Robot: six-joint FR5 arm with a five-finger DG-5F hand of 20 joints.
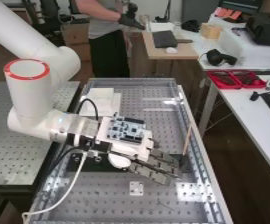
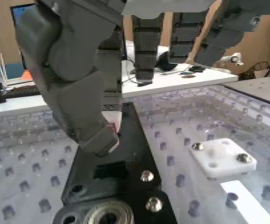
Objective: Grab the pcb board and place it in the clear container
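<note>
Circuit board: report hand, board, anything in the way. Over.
Hand open, fingers straight. Circuit board at the back of the hand; cannot tell whether mounted. Black plate below the hand, possibly in the way.

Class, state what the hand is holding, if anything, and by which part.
Nothing appears to be held: the hand has its fingers extended, closed round no object.

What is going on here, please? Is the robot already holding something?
A white robot arm has its dark grey hand low over the perforated bench, near a black plate. The fingers are rather straight and seem to grip nothing. A circuit board sits over the back of the hand; I cannot tell if it is the one to be put away.
</note>
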